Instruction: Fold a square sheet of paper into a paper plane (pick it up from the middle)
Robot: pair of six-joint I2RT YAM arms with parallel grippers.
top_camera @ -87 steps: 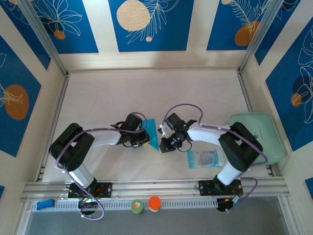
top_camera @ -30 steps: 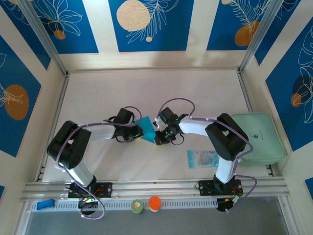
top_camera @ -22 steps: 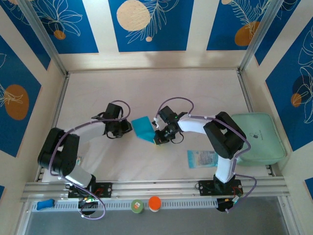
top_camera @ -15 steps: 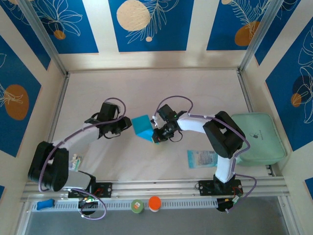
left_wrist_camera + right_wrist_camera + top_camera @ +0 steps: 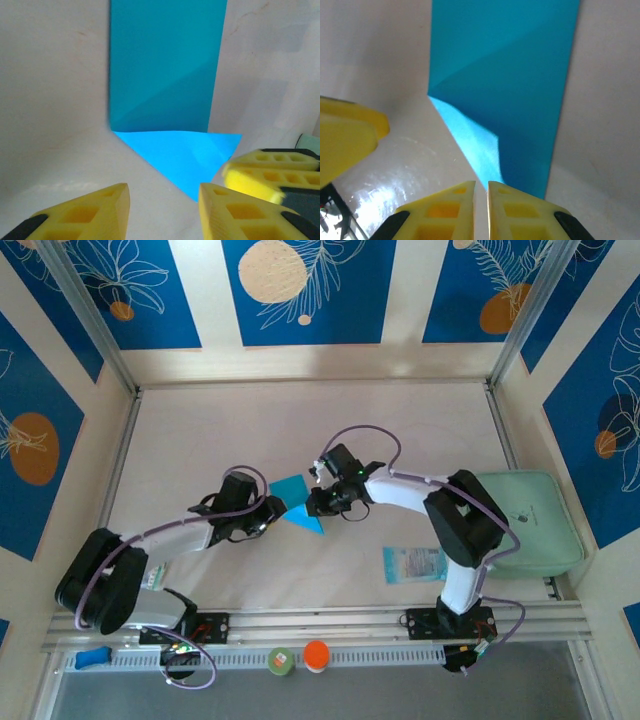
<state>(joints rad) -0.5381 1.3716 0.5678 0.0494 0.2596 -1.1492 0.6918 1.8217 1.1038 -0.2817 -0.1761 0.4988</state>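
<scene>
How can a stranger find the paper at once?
Start at the middle of the beige table, where the left end effector and the right end effector nearly meet. The paper sits between them, small and folded to a point. It alone is plain bright cyan; the packet is pale and printed, the pad mint.

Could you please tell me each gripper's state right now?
Left gripper: open, holding nothing.
Right gripper: nearly closed, holding nothing, just at the edge of the square sheet of paper.

White-and-black arms (image 5: 180, 530) (purple cables (image 5: 365, 435)), yellow gripper fingers (image 5: 80, 215).
</scene>
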